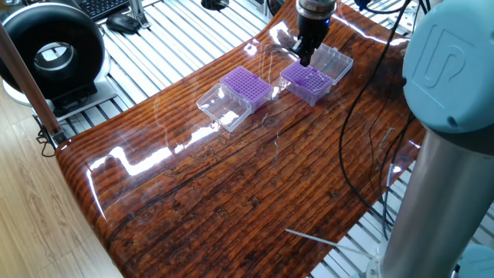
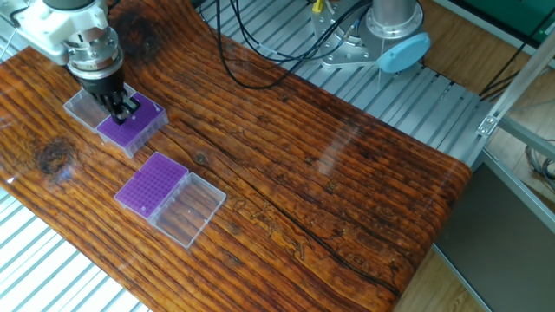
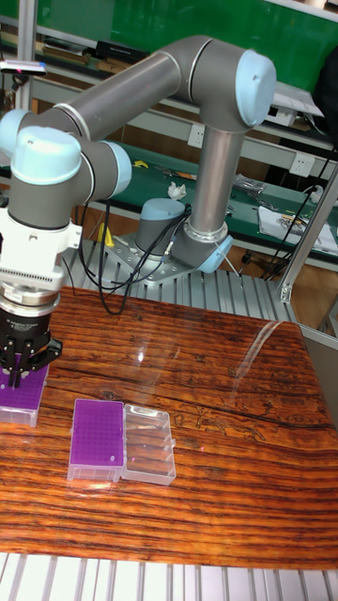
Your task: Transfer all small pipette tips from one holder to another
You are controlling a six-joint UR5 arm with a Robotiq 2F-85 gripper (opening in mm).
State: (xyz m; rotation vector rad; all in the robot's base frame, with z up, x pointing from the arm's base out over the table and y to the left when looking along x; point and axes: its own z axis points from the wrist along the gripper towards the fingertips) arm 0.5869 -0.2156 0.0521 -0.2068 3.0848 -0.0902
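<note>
Two purple holders with clear hinged lids lie on the wooden table. The far holder (image 2: 134, 126) (image 1: 307, 82) (image 3: 23, 395) sits directly under my gripper (image 2: 123, 111) (image 1: 303, 57) (image 3: 16, 379). Its black fingers point down and look shut just above or at the holder's top; nothing shows between them. The near holder (image 2: 153, 184) (image 1: 247, 84) (image 3: 97, 438) is apart from the gripper. Its top shows a dense grid of mostly empty holes.
Each holder's clear lid lies open beside it: one lid (image 2: 81, 107) by the far holder, the other lid (image 2: 187, 211) by the near one. The arm's base (image 2: 395, 35) and black cables (image 2: 251, 52) sit at the table's back edge.
</note>
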